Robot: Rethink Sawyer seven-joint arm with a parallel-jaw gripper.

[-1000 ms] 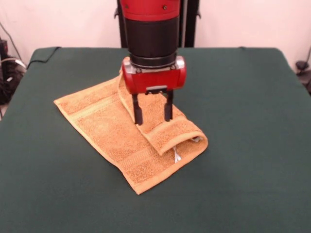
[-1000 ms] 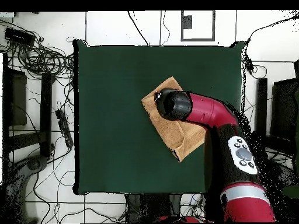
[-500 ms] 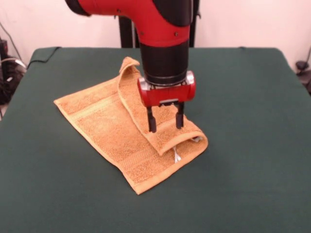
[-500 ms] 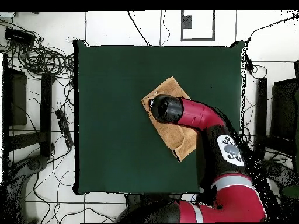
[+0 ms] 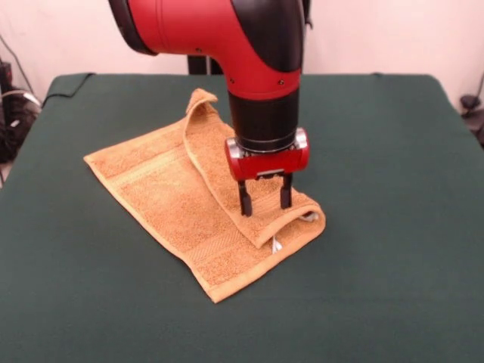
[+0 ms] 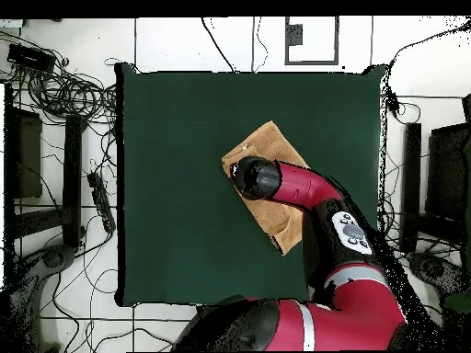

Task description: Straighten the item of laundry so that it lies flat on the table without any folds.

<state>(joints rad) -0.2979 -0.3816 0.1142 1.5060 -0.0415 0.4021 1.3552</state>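
Note:
The item of laundry [image 5: 162, 200] is an orange-tan towel lying on the table [image 5: 378, 227], with its right part folded back over itself into a raised loop near the front right. A small white label [image 5: 276, 243] peeks from under that fold. My gripper [image 5: 265, 204] stands open, pointing straight down, its black fingertips [image 5: 246, 206] just above or touching the top of the folded flap. From overhead the arm covers much of the towel [image 6: 273, 140], and the gripper itself is hidden under the wrist.
Dark green cloth extends well beyond the towel on all sides. In the overhead view, cables [image 6: 64, 87] and black equipment lie on the floor left of the table, and the arm's body [image 6: 354, 276] overhangs the lower right table edge.
The gripper has moved toward the front right along the towel and come lower onto the folded flap, staying open. The towel's shape is nearly unchanged.

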